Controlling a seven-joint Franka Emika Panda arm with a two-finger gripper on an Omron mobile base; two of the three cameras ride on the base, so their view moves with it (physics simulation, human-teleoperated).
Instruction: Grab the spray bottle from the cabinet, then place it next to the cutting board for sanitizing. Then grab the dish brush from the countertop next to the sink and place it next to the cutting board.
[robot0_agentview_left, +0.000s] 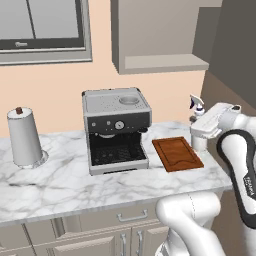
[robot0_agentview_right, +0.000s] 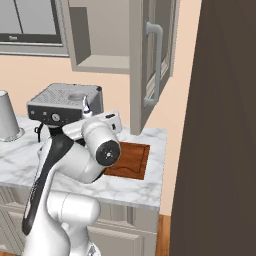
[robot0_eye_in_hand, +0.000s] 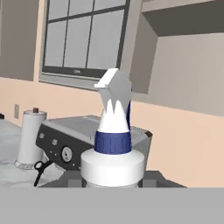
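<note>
My gripper (robot0_eye_in_hand: 113, 178) is shut on the spray bottle (robot0_eye_in_hand: 113, 131), a white bottle with a blue collar and a white trigger head, which stands upright between the fingers (robot0_eye_in_hand: 70, 177). In the left base view the spray bottle (robot0_agentview_left: 197, 104) and gripper (robot0_agentview_left: 202, 131) are just to the right of the reddish-brown cutting board (robot0_agentview_left: 177, 153), well above the marble countertop (robot0_agentview_left: 60, 180). The bottle does not touch the slab. The grey-taupe cabinet (robot0_agentview_left: 160, 35) hangs above, its door (robot0_agentview_right: 150, 65) swung open. The dish brush and the sink are out of view.
A coffee machine (robot0_agentview_left: 116, 130) stands left of the board. A paper-towel roll (robot0_agentview_left: 24, 136) stands at the far left. A tall dark panel (robot0_agentview_right: 220, 125) walls off the counter's right end. My own arm (robot0_agentview_right: 85, 150) covers part of the board (robot0_agentview_right: 131, 157).
</note>
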